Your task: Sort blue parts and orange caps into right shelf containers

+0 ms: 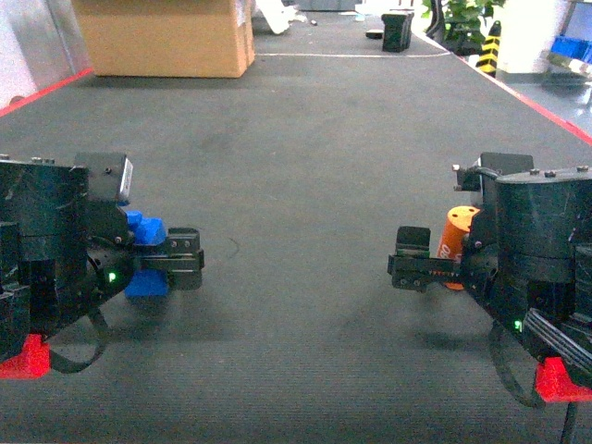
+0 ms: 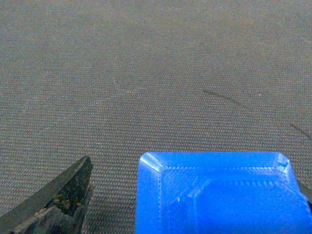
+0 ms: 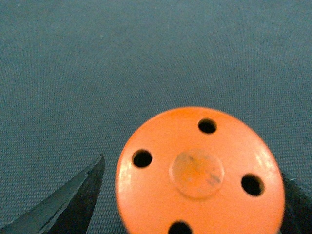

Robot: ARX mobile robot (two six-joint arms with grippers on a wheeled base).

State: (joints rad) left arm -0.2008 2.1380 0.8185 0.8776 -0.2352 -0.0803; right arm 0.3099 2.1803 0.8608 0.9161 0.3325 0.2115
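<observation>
While both loads rested on the dark floor (image 1: pixel 305 185), I judged this the grasping step: my left hand (image 1: pixel 176 262) was open around a blue part (image 1: pixel 145 242), my right hand (image 1: pixel 416 264) around an orange cap (image 1: pixel 456 233). Shelf containers showed at the far right, but next I needed to close my hands. A cardboard box (image 1: pixel 166 37) stood well ahead, off my path.

Grey carpet floor (image 1: pixel 305 139), cardboard box (image 1: pixel 166 37), red edging (image 1: pixel 541 106)
</observation>
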